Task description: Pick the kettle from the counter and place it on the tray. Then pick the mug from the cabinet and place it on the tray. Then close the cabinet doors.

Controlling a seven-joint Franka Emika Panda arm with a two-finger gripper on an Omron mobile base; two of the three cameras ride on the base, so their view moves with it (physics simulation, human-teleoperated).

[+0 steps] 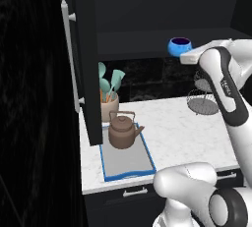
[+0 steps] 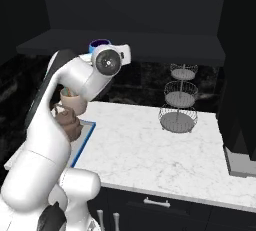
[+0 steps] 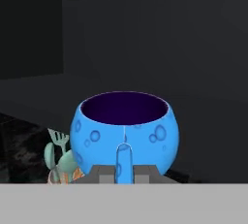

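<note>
The blue mug (image 3: 125, 128) with its purple inside is held in the air just in front of the dark shelf of the cabinet (image 1: 147, 42). Its handle faces the hand camera. My gripper (image 3: 124, 174) is out in front of the shelf, and its fingertips (image 3: 100, 173) press on both sides of the mug's handle. The left base view shows the gripper (image 1: 187, 56) just right of the mug (image 1: 178, 46). The brown kettle (image 1: 123, 131) sits upright at the far end of the blue-rimmed tray (image 1: 129, 169) on the counter (image 1: 182, 137). The left cabinet door (image 1: 84, 59) stands open; the right door (image 2: 240, 75) is open too.
A beige pot of teal utensils (image 1: 109, 104) stands right behind the tray. A tiered wire basket stand (image 2: 179, 100) sits at the back of the counter. The open left door's edge hangs over the tray's left side. Dark drawers (image 2: 160, 205) run below the counter.
</note>
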